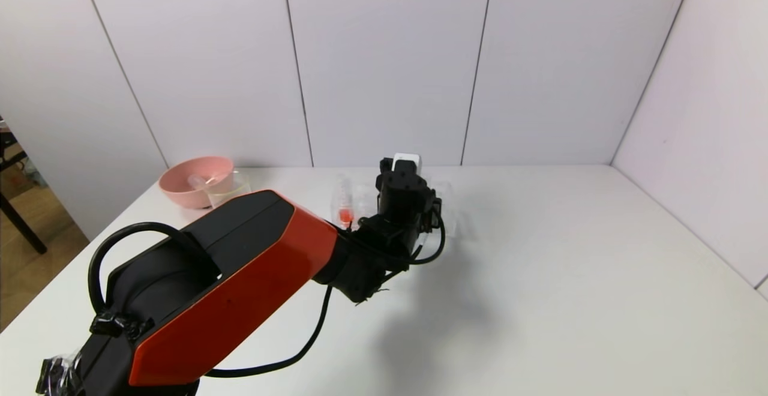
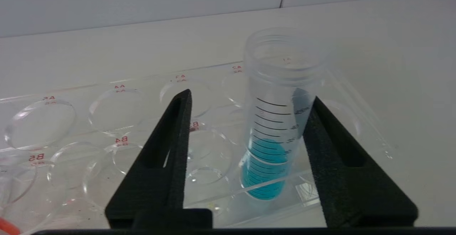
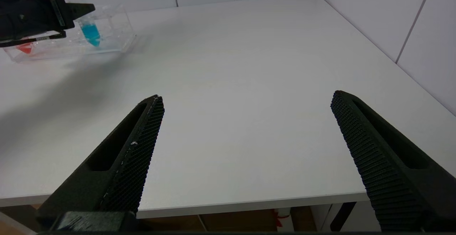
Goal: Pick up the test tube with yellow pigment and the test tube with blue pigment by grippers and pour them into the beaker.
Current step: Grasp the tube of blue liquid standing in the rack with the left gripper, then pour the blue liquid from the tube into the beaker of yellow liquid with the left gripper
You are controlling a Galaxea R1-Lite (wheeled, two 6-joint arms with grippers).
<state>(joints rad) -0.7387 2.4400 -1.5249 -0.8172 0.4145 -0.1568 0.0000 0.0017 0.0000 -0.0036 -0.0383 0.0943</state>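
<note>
In the left wrist view, lower half of the frame, the left gripper [image 2: 245, 128] brackets the blue tube [image 2: 274, 135], which stands upright in a hole next to the corner one of the clear rack [image 2: 107, 121]. One finger [image 2: 335, 149] looks to touch the tube wall; the other [image 2: 167, 149] stands clear of it, so the fingers are parted and the tube is not yet clamped. That lopsided contact is the risk: if the fingers close from here, the near one may push the tube sideways in its hole, tilting it, slopping the blue liquid, or dragging the light rack across the surface [image 2: 392, 50]. A grip this close under the open mouth could also let the tube swing once lifted.

In the right wrist view, the right gripper [image 3: 245, 99] fills the lower frame, fingers wide apart over the bare surface and holding nothing, well away from the rack at upper left. Only this view shows the blue tube's tapered tip from the side.

The head view alone shows what lies farther off: at left centre, the pink bowl [image 1: 180, 192] and, just beside it, the beaker [image 1: 237, 187], well apart from the rack. A tube appears to lie in the bowl; whether it is the yellow one cannot be told. The red tube [image 1: 344, 210] shows beside the left arm, which hides the blue tube here.
</note>
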